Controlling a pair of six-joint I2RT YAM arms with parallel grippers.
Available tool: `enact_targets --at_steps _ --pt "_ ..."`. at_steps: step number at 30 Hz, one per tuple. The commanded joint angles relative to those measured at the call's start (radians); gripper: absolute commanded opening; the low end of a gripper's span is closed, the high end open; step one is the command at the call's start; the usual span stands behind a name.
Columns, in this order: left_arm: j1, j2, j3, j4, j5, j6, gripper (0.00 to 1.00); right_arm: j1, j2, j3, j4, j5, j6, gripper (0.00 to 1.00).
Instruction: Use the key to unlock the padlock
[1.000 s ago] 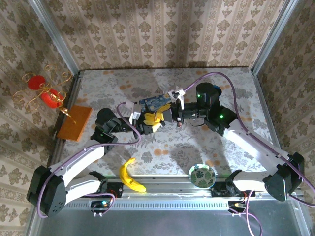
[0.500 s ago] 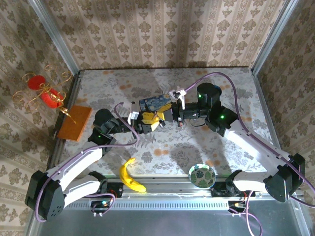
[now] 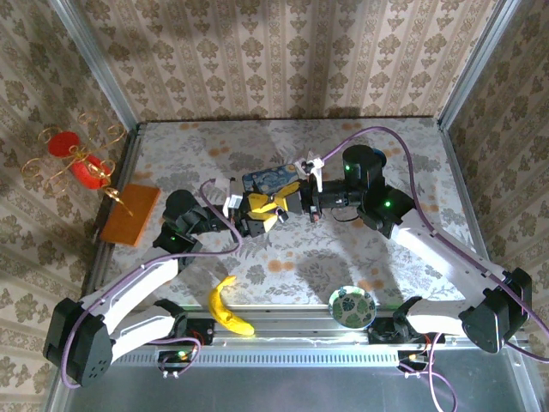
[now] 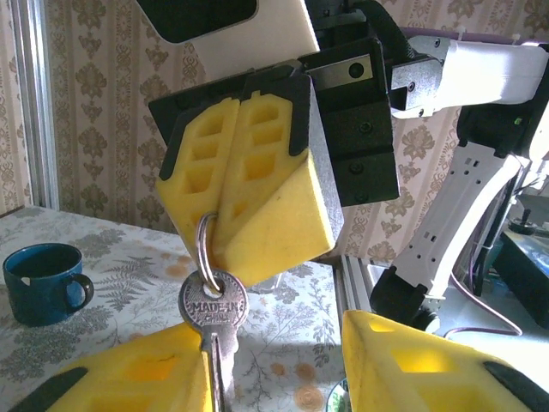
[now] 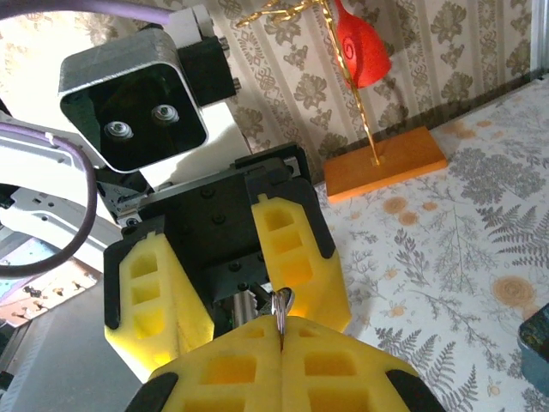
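From above, the left gripper (image 3: 260, 211) is spreading at 9 o'clock of the right gripper (image 3: 285, 201); its wrist view is showing parted, empty jaws releasing the flat silvery key (image 4: 213, 305), dangling at 6 o'clock from a steel ring (image 4: 203, 249); the right wrist view is showing shut fingers (image 5: 326, 360) pinching that ring, so the right arm is taking over the key, the tiny metal padlock's whereabouts unclear.

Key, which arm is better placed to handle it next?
Right. The right gripper is shut on the ring, with the key hanging below. The left gripper stands open, its fingers apart on either side of the key, gripping nothing.
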Motion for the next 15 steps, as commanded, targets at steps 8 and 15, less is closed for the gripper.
enact_targets --at_steps 8,15 --pt "0.012 -0.012 0.0 -0.012 -0.025 0.018 0.19 0.012 -0.032 0.007 -0.049 0.033 -0.043 0.0" --pt "0.014 -0.019 0.015 -0.095 -0.047 0.055 0.05 0.022 -0.049 0.01 -0.074 0.043 -0.067 0.03"
